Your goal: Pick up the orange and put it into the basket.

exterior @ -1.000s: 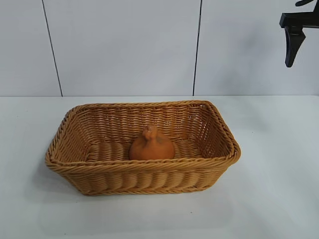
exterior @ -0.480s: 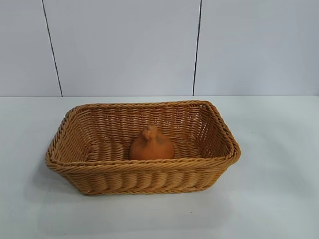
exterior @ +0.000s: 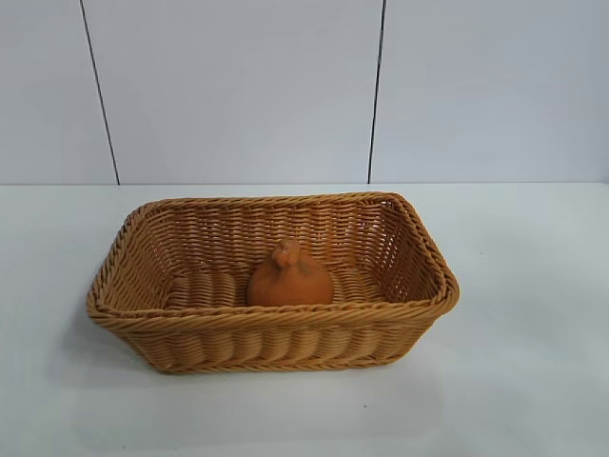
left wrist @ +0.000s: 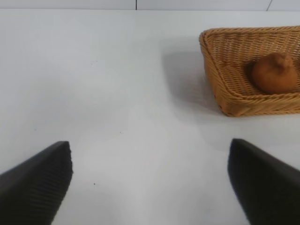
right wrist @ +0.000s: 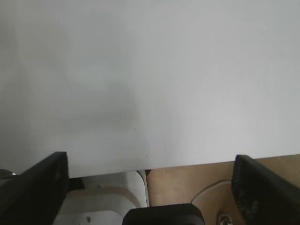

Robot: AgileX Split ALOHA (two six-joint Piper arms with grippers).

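White table (exterior: 533,286), matte, a few tiny dark specks. Pale wall (exterior: 238,86) behind, split by dark vertical seams. Brown floor (right wrist: 197,180) past table edge.

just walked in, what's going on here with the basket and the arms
Nothing is being handled right now. The orange already sits inside the wicker basket on the white table. The left gripper hangs open over bare table beside the basket, and the right gripper is open and empty at the table's edge.

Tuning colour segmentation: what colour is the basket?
Tan woven wicker basket; clearest in the exterior view.
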